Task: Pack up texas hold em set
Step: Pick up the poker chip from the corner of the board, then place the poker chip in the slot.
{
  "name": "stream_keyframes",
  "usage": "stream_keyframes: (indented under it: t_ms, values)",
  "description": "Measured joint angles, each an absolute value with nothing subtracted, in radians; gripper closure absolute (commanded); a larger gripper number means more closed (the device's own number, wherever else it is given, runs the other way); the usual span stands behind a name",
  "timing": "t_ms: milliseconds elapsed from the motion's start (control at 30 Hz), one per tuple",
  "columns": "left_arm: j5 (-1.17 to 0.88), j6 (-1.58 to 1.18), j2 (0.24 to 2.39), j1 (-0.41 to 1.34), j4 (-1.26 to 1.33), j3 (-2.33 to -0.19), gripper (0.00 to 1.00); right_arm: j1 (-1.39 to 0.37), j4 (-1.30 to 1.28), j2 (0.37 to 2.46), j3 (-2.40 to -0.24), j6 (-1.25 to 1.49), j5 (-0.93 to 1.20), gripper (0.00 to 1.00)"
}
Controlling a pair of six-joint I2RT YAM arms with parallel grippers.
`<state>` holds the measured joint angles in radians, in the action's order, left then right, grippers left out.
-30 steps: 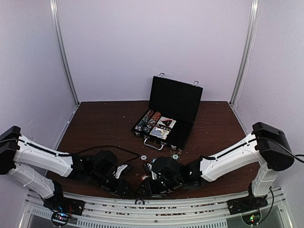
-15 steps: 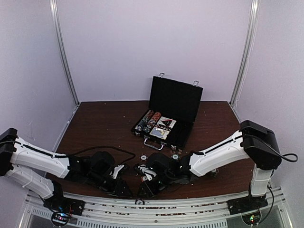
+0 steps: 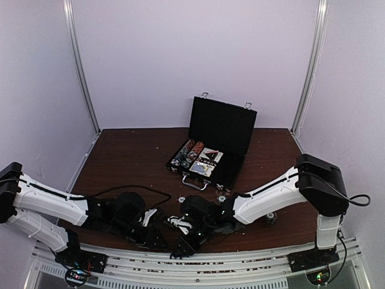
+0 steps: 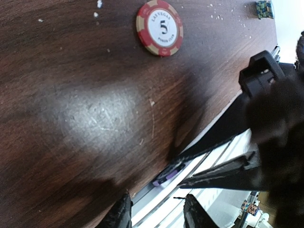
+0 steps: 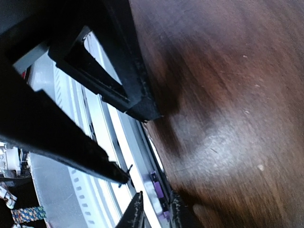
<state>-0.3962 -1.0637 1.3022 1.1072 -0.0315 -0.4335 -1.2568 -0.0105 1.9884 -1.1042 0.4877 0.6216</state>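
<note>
Right pincer [image 5: 156, 199] looks narrow on my wrist feed. Its two tips straddle a purple chip [image 5: 157, 184] that sits at the very near edge of the table [image 3: 132, 156], well in front of the case. I cannot tell whether the tips actually press on the chip.

The black case [image 3: 224, 123] stands open toward the back of the table with its lid upright. In its tray I can see rows of striped chips [image 3: 186, 150] on the left and card decks [image 3: 207, 161] beside them on the right. Two loose pale chips [image 3: 181, 199] lie on the wood just in front of the case handle, apart from each other.

From the left wrist feed I also see a red chip [image 4: 160, 27] marked with a 5. It lies flat on bare wood, on the case side of the purple chip and well apart from it.

The left pincer [image 4: 156, 203] hangs at that same near edge, close beside the right one. Its fingers are moderately spread with nothing between them, and the purple chip and the metal rail [image 3: 252, 260] show behind the gap.
</note>
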Motion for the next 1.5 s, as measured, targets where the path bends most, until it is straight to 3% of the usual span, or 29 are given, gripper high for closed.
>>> stream_keyframes:
  t_ms: [200,533,700,1000,1333,1500]
  values:
    - [-0.397,-1.065,1.313,1.107,-0.031,-0.434,0.61,-1.258,-0.037,2.017,-1.134,0.425,0.627,1.00]
    - [-0.360,-1.081,1.301,1.101,-0.081,-0.434,0.61,-1.213,-0.017,2.021,-1.125,0.410,0.701,1.00]
    - [-0.342,-1.092,1.246,1.037,-0.123,-0.434,0.59,-1.070,-0.017,1.945,-1.135,0.460,0.735,1.00]
    - [-0.332,-1.056,1.173,0.882,-0.163,-0.434,0.58,-0.843,-0.150,1.950,-1.450,0.295,0.545,1.00]
    - [-0.337,-1.019,1.230,0.875,-0.184,-0.450,0.57,-0.765,-0.403,2.243,-1.874,-0.001,0.283,1.00]
    - [-0.345,-1.006,1.260,0.867,-0.184,-0.458,0.57,-0.752,-0.505,2.337,-1.983,-0.096,0.194,1.00]
